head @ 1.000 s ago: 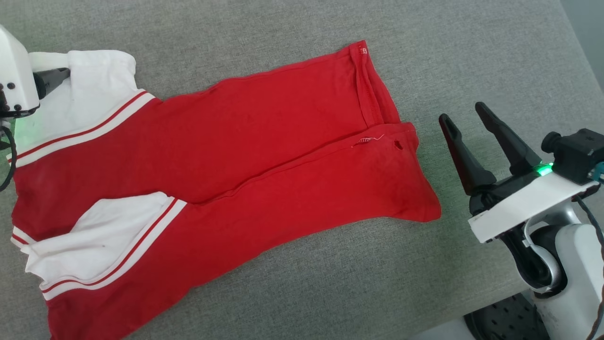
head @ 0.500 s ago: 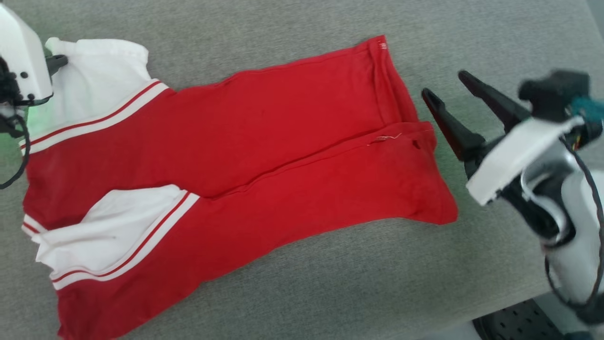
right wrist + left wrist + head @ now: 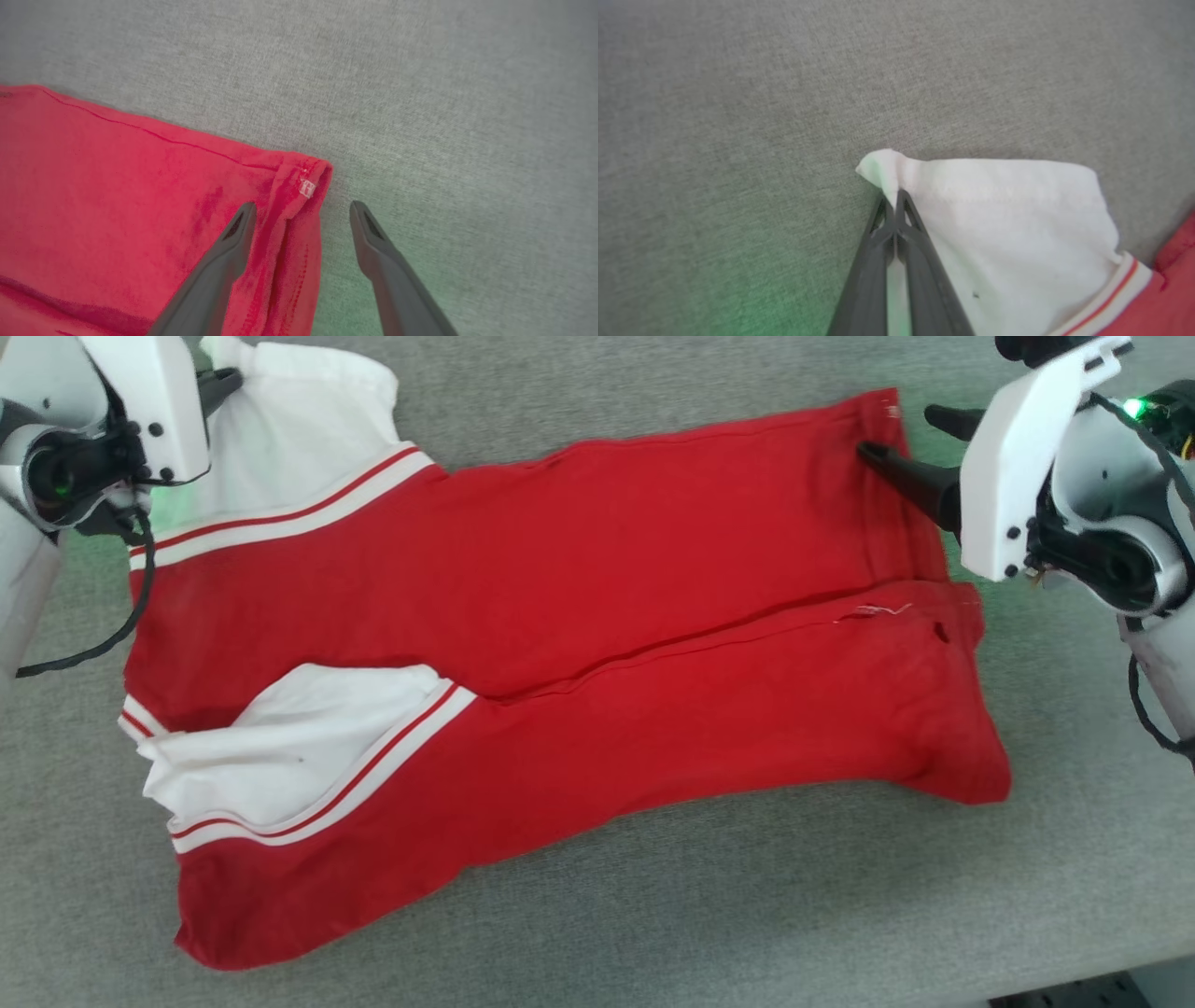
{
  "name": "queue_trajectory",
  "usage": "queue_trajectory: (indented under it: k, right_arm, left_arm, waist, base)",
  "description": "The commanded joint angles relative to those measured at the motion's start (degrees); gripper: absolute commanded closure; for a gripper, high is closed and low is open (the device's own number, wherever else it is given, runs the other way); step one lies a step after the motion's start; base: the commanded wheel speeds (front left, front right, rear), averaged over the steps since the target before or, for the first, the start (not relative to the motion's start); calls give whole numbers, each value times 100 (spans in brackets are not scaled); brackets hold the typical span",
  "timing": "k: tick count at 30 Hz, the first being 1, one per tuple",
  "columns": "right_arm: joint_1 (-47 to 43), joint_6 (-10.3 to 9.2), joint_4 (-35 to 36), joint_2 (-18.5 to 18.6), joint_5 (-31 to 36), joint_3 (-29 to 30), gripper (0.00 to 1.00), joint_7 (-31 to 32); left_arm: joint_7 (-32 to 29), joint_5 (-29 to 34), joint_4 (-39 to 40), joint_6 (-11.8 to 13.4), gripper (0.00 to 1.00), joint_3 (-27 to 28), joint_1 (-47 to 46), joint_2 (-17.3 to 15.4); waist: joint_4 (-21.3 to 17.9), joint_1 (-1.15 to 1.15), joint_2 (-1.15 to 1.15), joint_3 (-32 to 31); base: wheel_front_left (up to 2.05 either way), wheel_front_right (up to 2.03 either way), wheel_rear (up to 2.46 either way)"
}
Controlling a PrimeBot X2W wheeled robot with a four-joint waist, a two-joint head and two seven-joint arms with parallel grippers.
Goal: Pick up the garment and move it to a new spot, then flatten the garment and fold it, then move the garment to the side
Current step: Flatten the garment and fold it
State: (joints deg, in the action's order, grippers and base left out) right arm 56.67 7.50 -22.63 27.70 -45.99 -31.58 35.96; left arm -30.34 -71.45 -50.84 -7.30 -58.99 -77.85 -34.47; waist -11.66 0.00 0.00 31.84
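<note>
**Lying flat on a grey table: red shirt pinched at one sleeve, straddled at the hem**

The shirt was seen spread across the grey cloth-covered table, near its middle in the head view. The collar end was turned to the robot's left and the hem to its right. Two long red panels were laid side by side and met along a slanting line down the length of the shirt.

The far sleeve, white with red-and-white striped trim, was stretched out toward the upper left. The near sleeve was bunched and creased at the lower left. A small hole and a loose pale thread were seen on the near panel, close to the hem.

The left gripper was closed on the outermost corner of the far sleeve. Its two dark fingers were pressed together, and a thin strip of white cloth was caught between them. The pinched corner was drawn up into a small point.

The right gripper was held with its fingers spread wide, and nothing was clamped between them. It was placed astride the far corner of the hem, beside a small white tag. One finger was set over the red cloth just inside the hem, the other over bare table just beside it. Whether either finger touched the cloth could not be told.

Green light was cast on the table near both grippers.
</note>
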Motion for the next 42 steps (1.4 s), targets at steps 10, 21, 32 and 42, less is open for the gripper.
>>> queue_trajectory:
  k: [10, 21, 32, 42]
  right_arm:
    - [535, -3, -773, 30, -357, -835, 100, 370]
    - [279, -4, -496, 473, -844, -916, 100, -412]
    - [-964, -3, 577, 1438, -1065, -750, 100, -478]
    - [-2711, -3, 1507, 2092, -1102, 92, 100, -464]
  left_arm:
    - [181, -158, 149, -30, 100, -285, 108, 259]
    - [1212, -699, 974, -26, 100, -27, 389, 232]
    - [2268, -993, 3082, -24, 100, -223, 1633, -718]
    - [3340, -1212, 4592, -6, 100, -459, 3374, -1838]
  waist:
    - [275, 0, 0, 90]
    - [693, 0, 0, -552]
    - [1204, 0, 0, -1286]
    - [1454, 0, 0, -1618]
  base:
    - [0, 0, 0]
    - [0, 0, 0]
    - [0, 0, 0]
    - [0, 0, 0]
